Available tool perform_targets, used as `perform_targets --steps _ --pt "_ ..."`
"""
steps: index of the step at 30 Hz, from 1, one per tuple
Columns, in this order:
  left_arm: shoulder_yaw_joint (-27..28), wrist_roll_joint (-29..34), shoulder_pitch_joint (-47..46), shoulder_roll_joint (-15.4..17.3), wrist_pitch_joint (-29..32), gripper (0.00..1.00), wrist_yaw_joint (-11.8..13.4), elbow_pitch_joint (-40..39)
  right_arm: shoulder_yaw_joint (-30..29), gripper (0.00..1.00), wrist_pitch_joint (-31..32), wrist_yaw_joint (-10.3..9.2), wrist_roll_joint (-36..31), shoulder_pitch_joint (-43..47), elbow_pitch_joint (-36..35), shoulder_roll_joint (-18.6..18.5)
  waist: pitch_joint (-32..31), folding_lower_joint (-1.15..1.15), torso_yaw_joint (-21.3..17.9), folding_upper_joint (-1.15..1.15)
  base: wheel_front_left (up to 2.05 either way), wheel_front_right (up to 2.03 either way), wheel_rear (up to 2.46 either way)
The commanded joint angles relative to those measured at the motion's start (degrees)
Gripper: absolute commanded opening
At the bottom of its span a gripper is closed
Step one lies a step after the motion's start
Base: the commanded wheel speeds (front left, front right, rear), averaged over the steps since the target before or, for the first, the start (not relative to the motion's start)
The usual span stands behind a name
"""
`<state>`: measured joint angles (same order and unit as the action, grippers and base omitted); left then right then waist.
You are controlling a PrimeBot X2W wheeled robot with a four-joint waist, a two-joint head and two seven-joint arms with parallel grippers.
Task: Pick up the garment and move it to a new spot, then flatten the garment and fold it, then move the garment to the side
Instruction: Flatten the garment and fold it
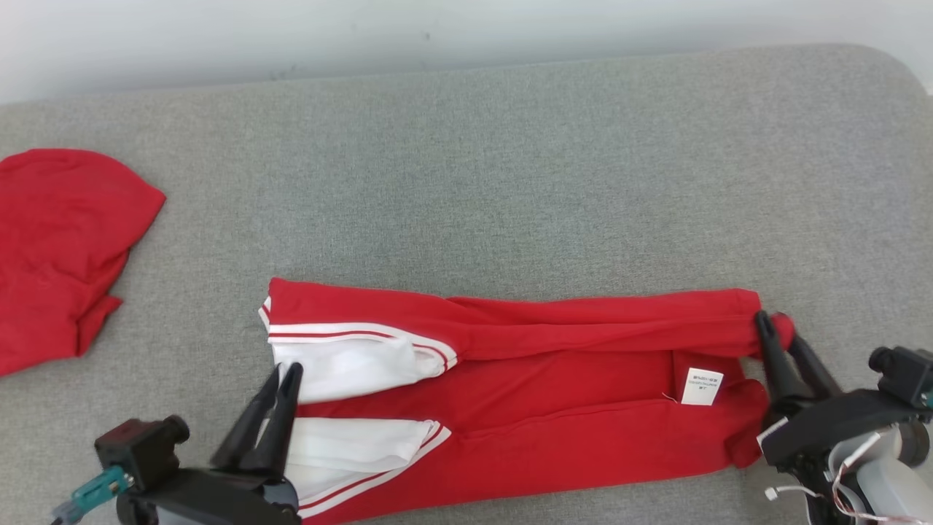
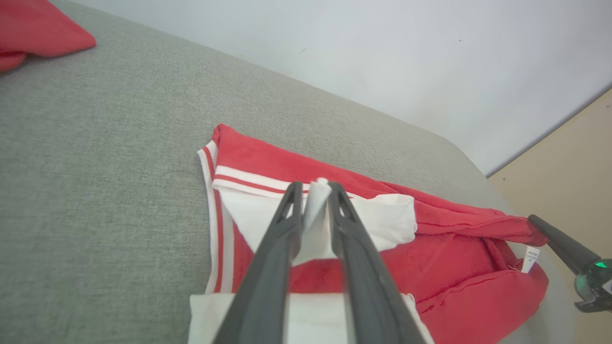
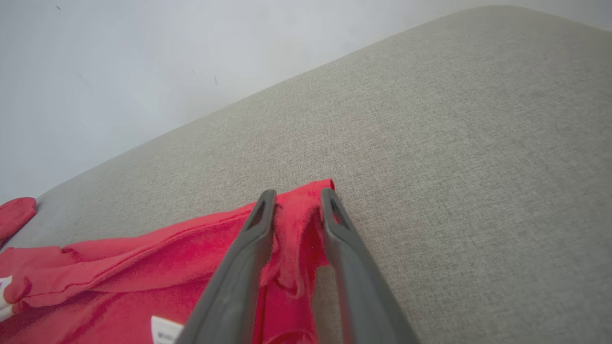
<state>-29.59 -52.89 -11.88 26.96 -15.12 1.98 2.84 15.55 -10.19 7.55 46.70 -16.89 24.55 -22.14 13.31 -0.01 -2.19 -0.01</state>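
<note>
The garment (image 1: pixel 554 394) is red with white striped sleeves and lies stretched left to right on the grey padded surface (image 1: pixel 510 168). A white label (image 1: pixel 701 385) shows near its right end. My left gripper (image 1: pixel 284 372) is at the garment's left end, shut on a pinch of white sleeve cloth, which pokes up between the fingers in the left wrist view (image 2: pixel 315 188). At the right end, my right gripper (image 1: pixel 776 328) holds a bunched red corner; the cloth (image 3: pixel 294 224) fills the gap between its fingers (image 3: pixel 297 193).
A second red cloth (image 1: pixel 58 240) lies at the far left of the surface. A pale wall runs along the back edge. The surface's rounded right corner has a tan wall or panel beyond it. Bare grey surface stretches behind the garment.
</note>
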Motion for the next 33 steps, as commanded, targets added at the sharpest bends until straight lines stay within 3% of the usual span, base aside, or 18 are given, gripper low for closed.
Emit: perform_targets --steps 1,7,8,13,21,27,29,30,33 --pt "1.59 1.32 1.60 -0.65 -0.02 1.00 -0.29 0.31 -1.01 1.00 -0.01 -0.14 -0.79 1.45 -0.81 0.32 -0.54 0.01 -0.14 0.01 0.00 0.00 0.00" --pt "9.05 7.03 3.96 -3.44 -0.02 1.00 0.11 -0.62 -3.66 1.00 1.46 -0.14 -2.54 3.36 -3.35 0.23 -1.06 0.01 -0.11 0.01 0.00 0.00 0.00" --pt "13.15 10.76 4.83 -4.94 -0.03 1.00 0.60 -1.57 -4.97 1.00 2.14 -0.14 -3.27 3.64 -4.06 0.31 -1.12 0.01 0.01 0.01 0.00 0.00 0.00" --pt "22.18 23.13 6.47 -9.81 -0.03 1.00 0.76 -4.28 -6.92 1.00 5.84 -0.14 -5.68 3.11 -2.25 1.78 -1.13 0.01 0.75 0.01 0.00 0.00 0.00" --pt "31.61 36.19 8.46 -18.00 -0.03 1.00 -2.64 -5.38 -7.69 1.00 7.61 -0.14 -7.97 4.32 3.24 4.21 -0.61 0.01 2.35 0.01 0.00 0.00 0.00" --pt "35.50 41.48 9.69 -21.03 -0.03 1.00 -5.38 -4.25 -5.44 1.00 7.88 -0.14 -8.94 5.76 6.98 6.17 -0.44 0.01 2.52 0.01 0.00 0.00 0.00" --pt "36.44 42.33 9.75 -21.75 -0.03 1.00 -5.97 -4.05 -4.07 0.39 7.92 -0.13 -8.87 5.93 7.62 7.08 -0.51 0.01 2.42 0.01 0.00 0.00 0.00" --pt "36.88 42.82 9.78 -21.94 -0.03 1.00 -6.01 -4.00 -3.43 0.01 8.20 -0.02 -8.54 5.97 7.86 7.52 -0.60 0.01 2.36 0.01 0.00 0.00 0.00" --pt "37.94 44.03 9.96 -22.57 -0.03 1.00 -6.68 -3.70 -2.74 0.00 7.43 0.00 -7.79 5.51 8.33 7.80 -1.13 0.01 2.09 0.01 0.00 0.00 0.00"
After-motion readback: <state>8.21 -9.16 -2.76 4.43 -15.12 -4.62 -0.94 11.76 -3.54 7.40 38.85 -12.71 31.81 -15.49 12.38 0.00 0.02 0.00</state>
